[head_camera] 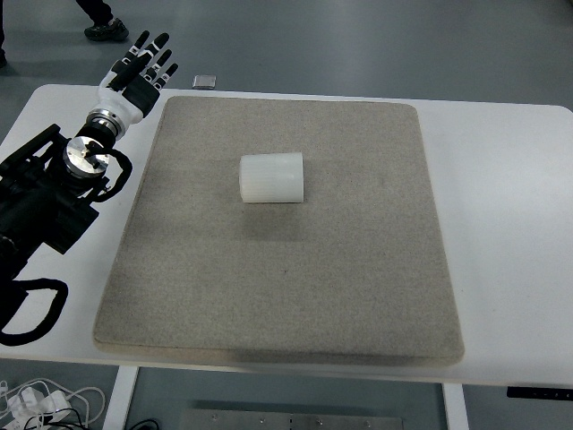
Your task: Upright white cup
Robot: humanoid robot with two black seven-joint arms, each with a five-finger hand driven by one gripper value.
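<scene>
Cables point(40, 399) lay tangled on the floor below the near left corner of the tabletop point(510, 233), white against the grey. A loop of black cable point(31, 313) from my left arm rested on the white surface just left of the mat's near left corner. The mat point(286, 287), a large grey felt-like square with rounded corners, covered most of the tabletop and reached close to its near edge.

The white cup point(271, 178) lay on its side on the mat, a little beyond the mat's middle and slightly left of centre. Its ribbed wall faced up, and its long axis ran left to right across the mat. I could not tell which end was the mouth. Nothing touched it.

My left arm point(45, 197) came in left of the mat, its black body lying over the tabletop beside the mat's left edge. My left robot hand point(139, 76) sat beyond that, just off the mat's far left corner, with its fingers point(154, 55) spread straight and apart, holding nothing, well apart from the cup.

Beyond the mat's far edge, near that same corner, a small light grey square object point(204, 81) rested at the tabletop's far rim. Farther still, on the grey floor, a person's shoe point(106, 30) showed.
</scene>
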